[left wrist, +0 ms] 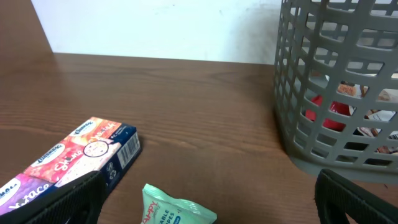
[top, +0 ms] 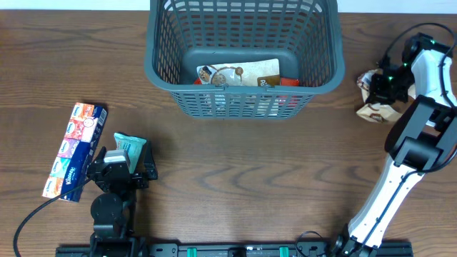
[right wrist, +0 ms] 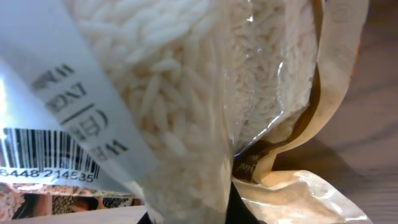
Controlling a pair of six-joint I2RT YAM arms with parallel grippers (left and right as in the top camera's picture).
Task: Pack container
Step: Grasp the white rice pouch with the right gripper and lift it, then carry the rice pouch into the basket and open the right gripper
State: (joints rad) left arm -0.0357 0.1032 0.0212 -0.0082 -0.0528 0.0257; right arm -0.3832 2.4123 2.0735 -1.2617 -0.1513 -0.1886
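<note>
Left gripper [top: 123,165]: jaws spread wide, holding nothing.
Right gripper [top: 378,89]: pinched closed on the clear rice pack [right wrist: 161,124].
Container [top: 246,103]: ahead and right of the left gripper, well left of the right one; snack packs [top: 239,73] inside.
Green wipes pack [top: 131,146]: just ahead of the left gripper.
Colourful box [top: 75,150]: beside it, to its left.

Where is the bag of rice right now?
In the overhead view the bag of rice sits on the table's right side, just right of the basket, with the right tool shut on it.
</note>
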